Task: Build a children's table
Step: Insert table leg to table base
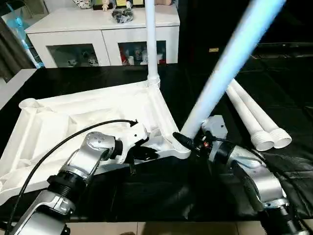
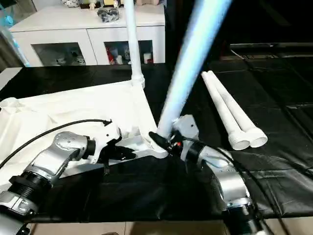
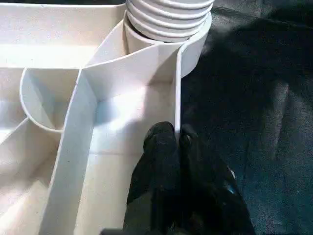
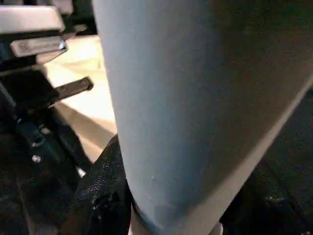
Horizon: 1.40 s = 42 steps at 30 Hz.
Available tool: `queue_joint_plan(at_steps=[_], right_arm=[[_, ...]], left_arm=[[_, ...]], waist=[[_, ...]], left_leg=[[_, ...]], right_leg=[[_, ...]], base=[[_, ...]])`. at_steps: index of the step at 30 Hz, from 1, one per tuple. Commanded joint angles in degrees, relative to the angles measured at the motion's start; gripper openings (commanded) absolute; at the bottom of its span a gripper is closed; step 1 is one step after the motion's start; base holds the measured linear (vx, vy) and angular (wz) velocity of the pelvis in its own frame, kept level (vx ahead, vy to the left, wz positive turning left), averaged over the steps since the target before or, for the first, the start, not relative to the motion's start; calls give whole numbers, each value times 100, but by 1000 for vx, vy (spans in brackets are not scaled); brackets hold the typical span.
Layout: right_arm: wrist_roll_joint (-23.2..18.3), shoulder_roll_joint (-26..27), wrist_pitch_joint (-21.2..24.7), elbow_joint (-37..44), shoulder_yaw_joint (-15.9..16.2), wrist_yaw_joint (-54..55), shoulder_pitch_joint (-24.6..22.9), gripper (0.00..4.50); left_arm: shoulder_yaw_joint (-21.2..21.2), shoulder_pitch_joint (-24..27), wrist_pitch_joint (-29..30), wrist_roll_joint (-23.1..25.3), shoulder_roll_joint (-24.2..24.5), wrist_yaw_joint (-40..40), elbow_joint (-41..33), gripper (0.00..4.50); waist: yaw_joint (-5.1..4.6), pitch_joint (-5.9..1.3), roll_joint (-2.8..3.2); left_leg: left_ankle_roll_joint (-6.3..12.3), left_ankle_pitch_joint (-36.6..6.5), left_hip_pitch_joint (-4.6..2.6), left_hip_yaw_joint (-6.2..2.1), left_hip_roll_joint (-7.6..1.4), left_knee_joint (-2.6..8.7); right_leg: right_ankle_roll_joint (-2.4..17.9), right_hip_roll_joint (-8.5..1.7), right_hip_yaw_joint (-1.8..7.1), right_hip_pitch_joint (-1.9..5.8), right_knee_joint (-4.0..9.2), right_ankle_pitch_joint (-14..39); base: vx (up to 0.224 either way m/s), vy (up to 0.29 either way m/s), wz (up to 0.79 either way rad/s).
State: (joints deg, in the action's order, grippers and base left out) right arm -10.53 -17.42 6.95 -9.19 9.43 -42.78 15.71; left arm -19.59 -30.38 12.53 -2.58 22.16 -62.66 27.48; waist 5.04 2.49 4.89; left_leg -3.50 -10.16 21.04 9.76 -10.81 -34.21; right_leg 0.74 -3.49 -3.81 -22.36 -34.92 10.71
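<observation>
An all-white plastic rectangular table top (image 1: 93, 122) is seen lying upside down on a black cloth-covered work surface (image 1: 146, 191), its ribbed underside facing up. It fills the picture from about nine o'clock to the centre. At its far corner, near twelve o'clock, a long white tapered tube leg (image 1: 151, 39) stands upright in a rounded socket.

At the near corner of the top, close to the centre, a second white tube leg (image 1: 230, 63) is held tilted, rising toward one o'clock. The right gripper (image 1: 188, 142) is closed around the lower end of this tilted leg, one black finger showing against the tube in the right wrist view. The leg's ridged end (image 3: 166, 19) is seen sitting in the near corner socket in the left wrist view.

The left gripper (image 3: 177, 139) is pinched on the thin upright edge wall of the table top, just beside that socket, with its black fingers (image 3: 159, 152) pressed together on either side of the wall.

Two more white tube legs (image 1: 254, 120) lie side by side, touching, on the black cloth at about three o'clock, apart from the top.

A white cabinet with glass doors (image 1: 102, 41) stands behind, toward eleven o'clock.
</observation>
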Motion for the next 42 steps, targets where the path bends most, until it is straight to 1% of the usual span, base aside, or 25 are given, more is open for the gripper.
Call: queue_joint_plan(at_steps=[1, 2, 3, 4, 5, 6, 7, 8, 10, 12, 15, 18, 19, 20, 21, 23, 26, 28, 29, 31, 32, 33, 37, 40, 42], right_arm=[[198, -47, 261, -313, 349, -292, -132, 191], [187, -55, 254, -344, 376, -344, -94, 191], [169, -47, 240, -443, 419, -470, 5, 191], [160, -41, 236, -494, 440, -535, 56, 191], [99, -4, 214, -654, 472, -718, 204, 191], [65, 6, 221, -679, 472, -761, 225, 191], [-73, 44, 258, -804, 471, -963, 318, 191], [-127, 53, 269, -865, 477, -1071, 354, 191], [-134, 36, 244, -967, 518, -1224, 388, 191], [-92, -58, 195, -1049, 659, -1542, 382, 191], [-101, -114, 207, -1036, 739, -1760, 356, 191], [-165, -167, 238, -1006, 833, -2122, 313, 191], [-185, -180, 259, -1002, 856, -2203, 308, 191], [-189, -197, 258, -1008, 881, -2289, 306, 191], [-189, -209, 257, -1013, 898, -2344, 306, 191], [-155, -246, 271, -1012, 953, -2466, 308, 191], [-127, -285, 316, -1001, 1037, -2605, 324, 191], [-107, -296, 317, -998, 1066, -2653, 323, 191], [-103, -298, 327, -994, 1075, -2670, 321, 191], [-87, -287, 351, -993, 1085, -2692, 324, 191], [-85, -285, 353, -993, 1086, -2692, 324, 191], [-52, -259, 350, -1016, 1079, -2678, 329, 191], [-16, -242, 352, -1042, 1075, -2678, 338, 191], [-19, -244, 367, -1060, 1076, -2679, 363, 191], [-19, -244, 369, -1071, 1077, -2670, 375, 191]], left_arm=[[200, -136, -38, 25, 92, 207, -59, 0], [185, -125, -49, 33, 109, 183, -82, 0], [148, -90, -109, 34, 162, 68, -146, 0], [130, -71, -141, 34, 189, 6, -180, 0], [52, -23, -239, 42, 282, -206, -294, 0], [33, -13, -246, 48, 300, -241, -321, 0], [-38, 9, -271, 72, 365, -375, -404, 0], [-64, 20, -271, 77, 388, -423, -445, 0], [-92, 22, -268, 75, 411, -488, -484, 0], [-160, -15, -309, 112, 442, -583, -483, 0], [-219, -71, -384, 160, 450, -639, -425, 0], [-319, -159, -487, 190, 438, -789, -358, 0], [-345, -181, -503, 196, 432, -839, -337, 0], [-373, -197, -518, 203, 430, -895, -332, 0], [-389, -207, -526, 209, 427, -932, -329, 0], [-450, -231, -559, 264, 423, -1030, -319, 0], [-517, -267, -575, 301, 381, -1115, -268, 0], [-533, -286, -596, 314, 356, -1119, -209, 0], [-538, -298, -612, 325, 346, -1113, -169, 0], [-541, -328, -636, 363, 332, -1084, -78, 0], [-539, -329, -634, 365, 330, -1078, -73, 0], [-521, -325, -610, 369, 323, -1045, -60, 0], [-482, -313, -596, 382, 312, -1029, -43, 0], [-466, -317, -591, 382, 308, -1004, -26, 0], [-454, -318, -588, 383, 302, -996, -18, 0]], waist=[[-25, -300, -119], [-27, -294, -117], [-39, -291, -166], [-38, -298, -129], [-47, -299, -168], [-50, -302, -143], [-52, -307, -170], [-62, -310, -165], [-76, -314, -171], [-80, -315, -172], [-68, -315, -191], [-36, -300, -169], [-24, -299, -180], [-18, -289, -159], [-23, -289, -173], [-28, -275, -172], [-30, -242, -171], [-38, -214, -179], [-42, -213, -187], [-36, -222, -195], [-30, -230, -193], [-29, -225, -192], [-30, -230, -203], [-32, -218, -204], [-36, -208, -204]], left_leg=[[137, -1759, -66, -104, -186, 440], [143, -1734, -60, -100, -191, 445], [149, -1732, -57, -94, -195, 447], [135, -1747, -57, -110, -197, 450], [147, -1739, -54, -102, -199, 451], [134, -1745, -52, -116, -213, 461], [138, -1711, -39, -120, -221, 472], [136, -1743, -54, -117, -224, 469], [129, -1701, -54, -101, -228, 464], [127, -1669, -49, -97, -231, 468], [150, -1623, -53, -83, -223, 460], [154, -1663, -75, -74, -224, 460], [150, -1665, -72, -79, -232, 468], [140, -1695, -76, -82, -237, 473], [125, -1750, -78, -85, -238, 480], [104, -1850, -90, -90, -243, 493], [78, -2012, -104, -94, -235, 503], [54, -2197, -149, -104, -231, 517], [36, -2250, -162, -115, -230, 527], [45, -2219, -182, -113, -235, 536], [49, -2175, -181, -114, -240, 541], [71, -2117, -173, -109, -250, 557], [86, -2048, -165, -103, -249, 567], [86, -2090, -170, -101, -245, 568], [70, -2163, -176, -112, -245, 575]], right_leg=[[702, -466, 271, 181, 574, 2591], [685, -469, 272, 177, 588, 2630], [660, -464, 267, 173, 606, 2678], [666, -470, 264, 172, 587, 2688], [660, -467, 264, 172, 599, 2667], [696, -469, 269, 172, 574, 2556], [720, -469, 273, 182, 548, 2432], [764, -470, 275, 172, 548, 2385], [888, -461, 284, 179, 529, 2092], [976, -453, 282, 197, 508, 1877], [1017, -458, 286, 213, 507, 1819], [993, -459, 295, 198, 529, 1970], [991, -453, 292, 202, 525, 1958], [995, -458, 295, 193, 526, 1969], [1003, -455, 290, 199, 527, 1990], [1002, -451, 290, 187, 535, 2078], [943, -469, 292, 181, 573, 2420], [840, -473, 286, 157, 620, 2801], [786, -482, 288, 162, 638, 2957], [767, -484, 291, 155, 658, 2968], [781, -486, 294, 162, 650, 2895], [841, -480, 296, 170, 641, 2722], [864, -489, 298, 189, 640, 2666], [837, -493, 298, 178, 659, 2807], [771, -503, 294, 169, 681, 3023]], base=[[0, 0, 0], [0, 0, 0], [0, 0, 0], [0, 0, 0], [0, 0, 0], [0, 0, 0], [0, 0, 0], [0, 0, 0], [0, 0, 0], [0, 0, 0], [0, 0, 0], [0, 0, 0], [0, 0, 0], [0, 0, 0], [0, 0, 0], [0, 0, 0], [0, 0, 0], [0, 0, 0], [0, 0, 0], [0, 0, 0], [0, 0, 0], [0, 0, 0], [0, 0, 0], [0, 0, 0], [0, 0, 0]])
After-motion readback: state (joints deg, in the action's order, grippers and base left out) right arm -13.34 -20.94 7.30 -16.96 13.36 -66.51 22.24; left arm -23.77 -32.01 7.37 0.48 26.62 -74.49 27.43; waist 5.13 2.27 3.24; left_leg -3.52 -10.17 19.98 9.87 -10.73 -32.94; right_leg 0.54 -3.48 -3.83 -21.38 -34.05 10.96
